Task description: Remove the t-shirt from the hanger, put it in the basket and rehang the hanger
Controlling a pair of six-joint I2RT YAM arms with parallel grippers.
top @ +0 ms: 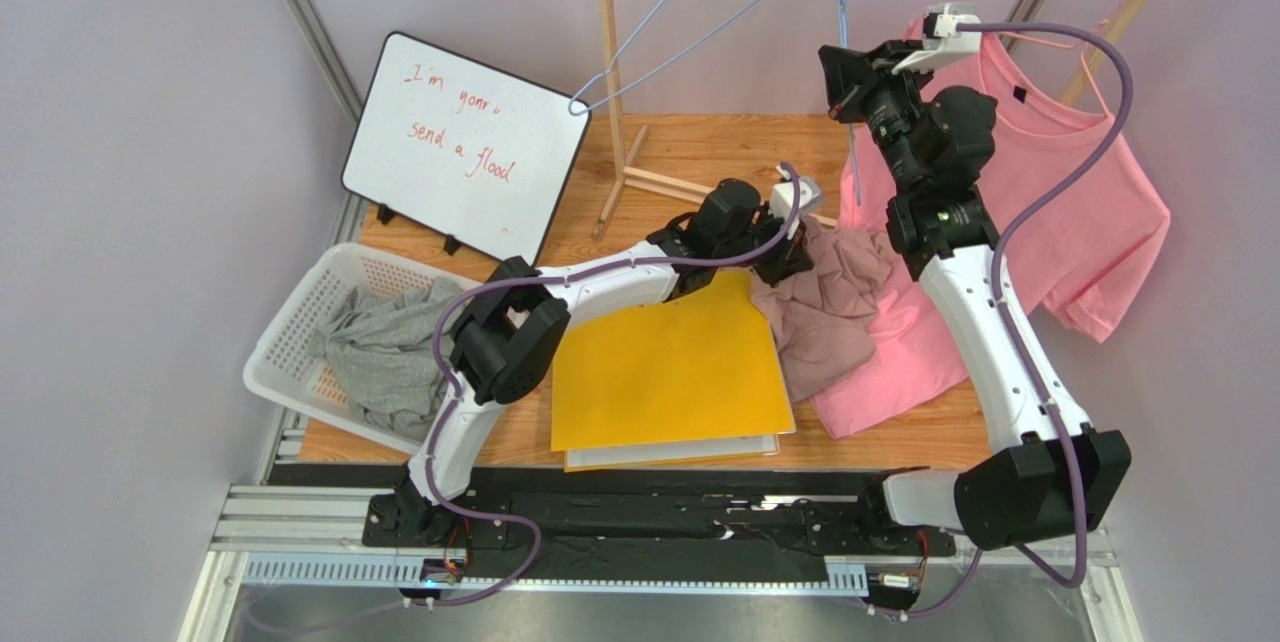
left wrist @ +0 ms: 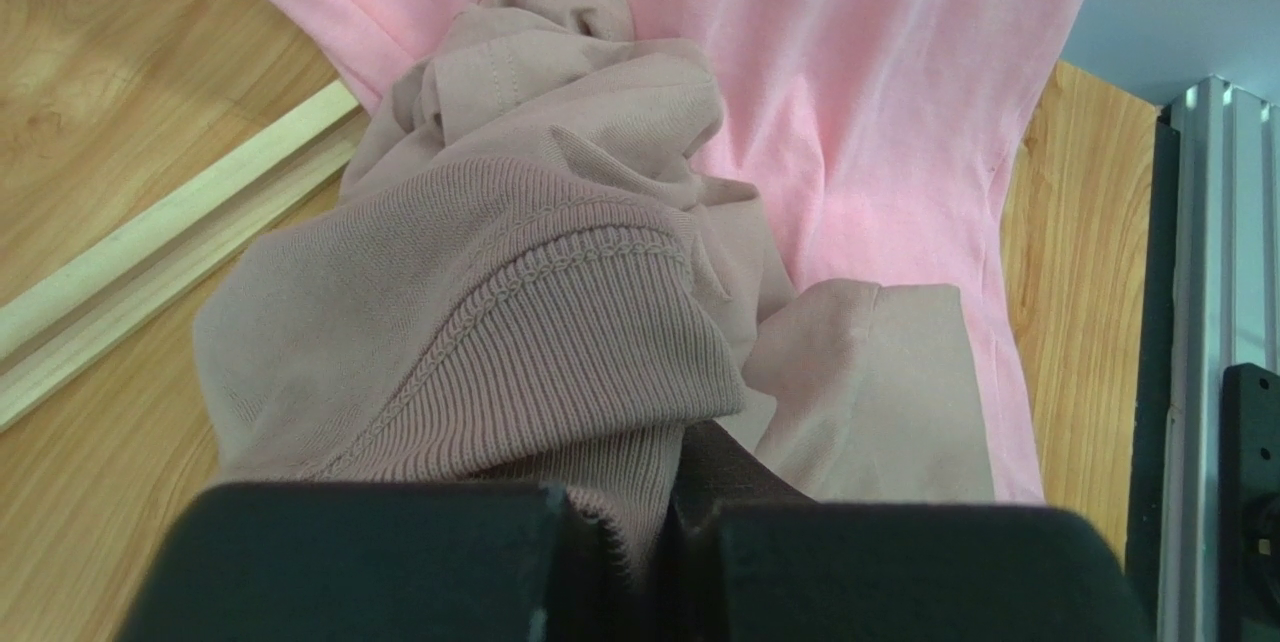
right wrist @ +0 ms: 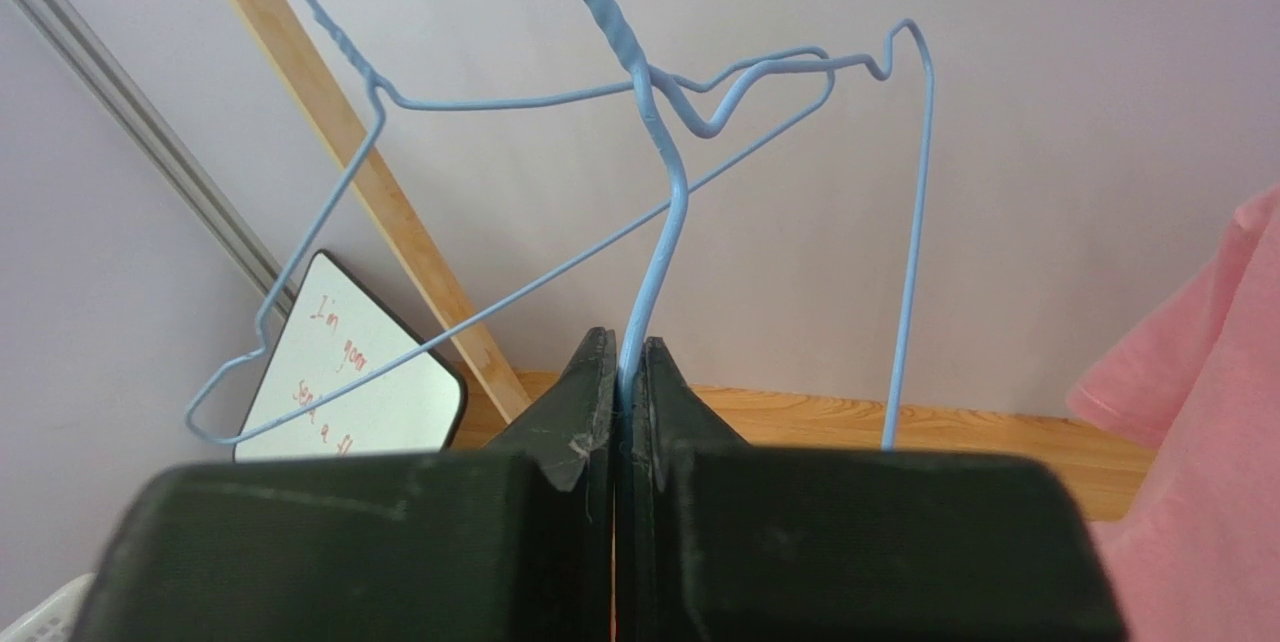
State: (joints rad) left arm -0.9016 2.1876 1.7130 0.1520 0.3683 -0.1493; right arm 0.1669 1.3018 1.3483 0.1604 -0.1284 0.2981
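Fingers of the right gripper [right wrist: 619, 380] are pressed together on a strand of the blue wire hanger [right wrist: 663, 230], which rises bare from between the tips. Up and to the left of those tips a second blue hanger [right wrist: 319, 207] hangs in front of a slanted wooden post [right wrist: 353, 147], with a whiteboard [right wrist: 361, 372] lower left. Pink cloth [right wrist: 1202, 417] shows off to their right. Fingers of the left gripper [left wrist: 649, 522] are clamped on a fold of the mauve t-shirt [left wrist: 496, 327], which is off the hanger and bunched straight ahead of the tips, its ribbed band nearest them. Beyond the tips and to their right it lies over a pink t-shirt [left wrist: 857, 87] spread on the wooden table [left wrist: 90, 72]; a pale wooden slat [left wrist: 166, 245] runs along its left
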